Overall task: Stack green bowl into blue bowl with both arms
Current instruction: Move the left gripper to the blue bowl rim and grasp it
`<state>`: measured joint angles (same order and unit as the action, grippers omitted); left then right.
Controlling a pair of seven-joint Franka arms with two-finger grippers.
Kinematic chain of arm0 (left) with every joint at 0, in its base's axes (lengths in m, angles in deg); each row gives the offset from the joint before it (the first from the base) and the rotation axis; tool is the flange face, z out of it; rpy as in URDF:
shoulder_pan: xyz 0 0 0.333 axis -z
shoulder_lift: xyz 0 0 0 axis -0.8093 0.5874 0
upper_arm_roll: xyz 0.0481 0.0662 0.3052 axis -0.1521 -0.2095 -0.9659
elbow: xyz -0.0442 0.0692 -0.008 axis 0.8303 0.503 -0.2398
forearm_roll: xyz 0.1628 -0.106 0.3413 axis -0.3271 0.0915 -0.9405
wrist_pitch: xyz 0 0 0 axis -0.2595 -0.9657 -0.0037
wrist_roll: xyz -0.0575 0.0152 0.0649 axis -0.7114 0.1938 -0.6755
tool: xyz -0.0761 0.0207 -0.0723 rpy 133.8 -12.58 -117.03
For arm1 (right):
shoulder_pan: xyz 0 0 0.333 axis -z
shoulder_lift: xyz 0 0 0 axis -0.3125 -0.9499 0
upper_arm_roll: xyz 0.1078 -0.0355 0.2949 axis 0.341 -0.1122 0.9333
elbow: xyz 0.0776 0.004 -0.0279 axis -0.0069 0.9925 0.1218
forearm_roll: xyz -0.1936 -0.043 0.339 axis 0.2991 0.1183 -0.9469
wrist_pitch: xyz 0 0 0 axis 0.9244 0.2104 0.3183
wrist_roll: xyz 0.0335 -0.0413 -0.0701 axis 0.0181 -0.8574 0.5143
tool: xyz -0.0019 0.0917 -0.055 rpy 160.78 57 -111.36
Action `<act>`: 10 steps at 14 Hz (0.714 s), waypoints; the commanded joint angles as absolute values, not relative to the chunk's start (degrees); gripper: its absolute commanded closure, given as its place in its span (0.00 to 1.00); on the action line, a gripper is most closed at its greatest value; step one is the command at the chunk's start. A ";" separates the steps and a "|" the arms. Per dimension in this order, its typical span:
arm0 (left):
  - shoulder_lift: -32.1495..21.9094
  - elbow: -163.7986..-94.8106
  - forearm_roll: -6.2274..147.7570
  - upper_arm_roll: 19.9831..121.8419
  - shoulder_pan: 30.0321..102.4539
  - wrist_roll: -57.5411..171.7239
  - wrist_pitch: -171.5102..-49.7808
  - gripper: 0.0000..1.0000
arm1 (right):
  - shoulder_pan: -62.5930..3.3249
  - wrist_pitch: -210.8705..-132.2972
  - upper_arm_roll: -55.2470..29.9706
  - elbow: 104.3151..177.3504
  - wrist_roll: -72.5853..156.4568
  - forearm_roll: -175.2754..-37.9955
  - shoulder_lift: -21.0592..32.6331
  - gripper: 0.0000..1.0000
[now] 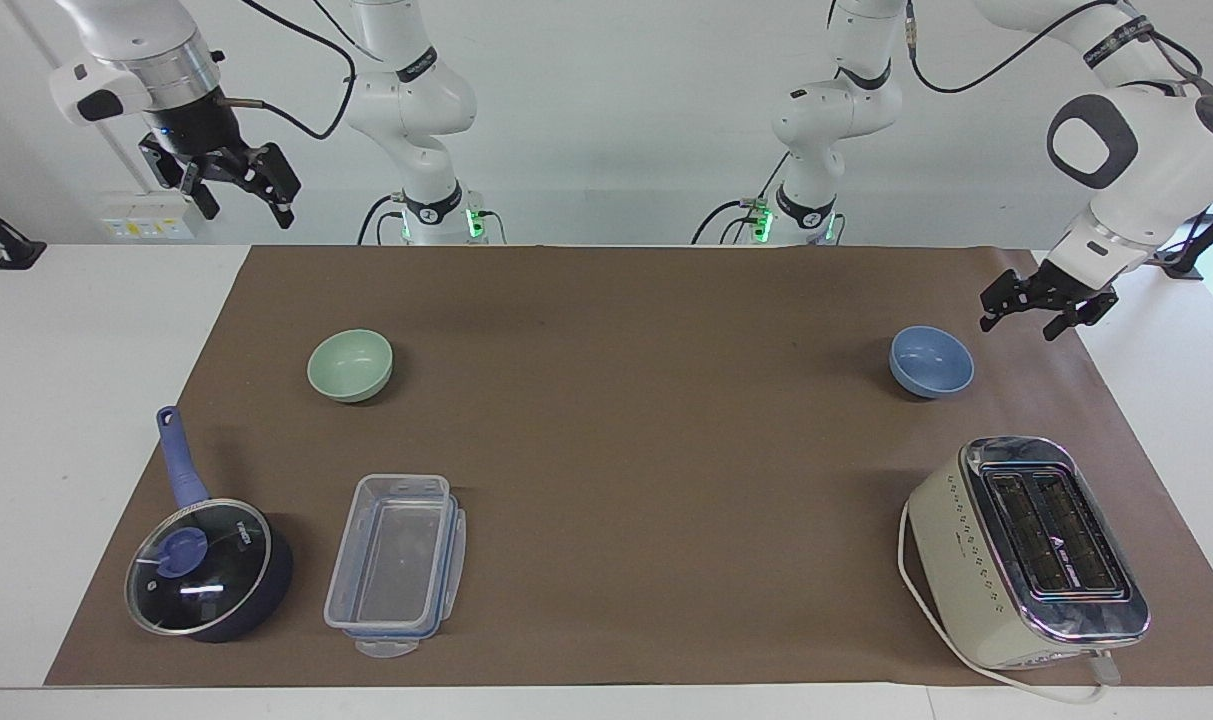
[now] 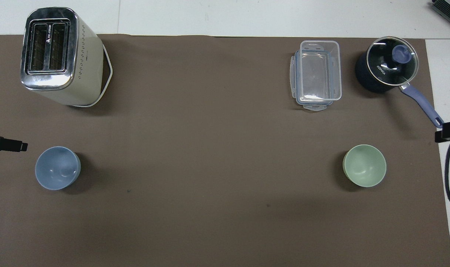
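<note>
Item 1. Saucepan (image 2: 384,66), dark blue, glass lid with a blue knob; lid lettering reads "KONKA". Upper right of the overhead frame, handle running toward the frame's right edge.

Item 2. Toaster (image 1: 1031,555), cream with a chrome two-slot top; a small triangular logo and a short line of text sit between the slots, too small to read. Lower right of the facing frame, white cord looped round its base.

Item 3. Clear plastic container (image 1: 396,562), rectangular, resting on its blue-trimmed lid. Lower left of the facing frame, just beside the saucepan.

Item 4. Green bowl (image 1: 350,365), upright, nothing in it. Left of centre in the facing frame, standing on the brown mat (image 1: 646,430), above the saucepan and container.

Item 5. Blue bowl (image 1: 931,361), upright, nothing in it. Right of centre in the facing frame, above the toaster, well apart from the green bowl.

Item 6. Left gripper (image 1: 1034,303), right edge of the facing frame. Forearm angled steeply down, wrist bent, gripper well above the mat's edge, just beside the blue bowl and not touching it. Fingers spread wide, holding nothing. In the overhead frame only a black tip shows at the left edge.

Item 7. Right gripper (image 1: 238,195), upper left of the facing frame. Raised high above the white bench (image 1: 76,400), pointing straight down. Fingers spread wide, holding nothing.
</note>
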<state>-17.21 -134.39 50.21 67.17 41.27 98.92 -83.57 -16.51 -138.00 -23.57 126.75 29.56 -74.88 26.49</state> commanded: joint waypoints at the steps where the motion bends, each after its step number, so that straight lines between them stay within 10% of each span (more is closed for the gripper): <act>1: -17.12 -136.91 51.43 67.62 40.23 101.01 -87.13 0.00 | -16.10 -137.66 -23.44 127.17 30.86 -74.99 27.10 0.00; 10: -11.67 -141.30 56.17 67.62 36.89 106.99 -92.92 0.09 | -16.10 -137.75 -23.44 127.17 30.86 -74.99 27.10 0.00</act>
<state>-12.10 -139.65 54.73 67.11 37.72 105.68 -90.23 -16.51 -138.00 -23.57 126.76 29.56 -74.88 26.49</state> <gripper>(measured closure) 0.062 0.000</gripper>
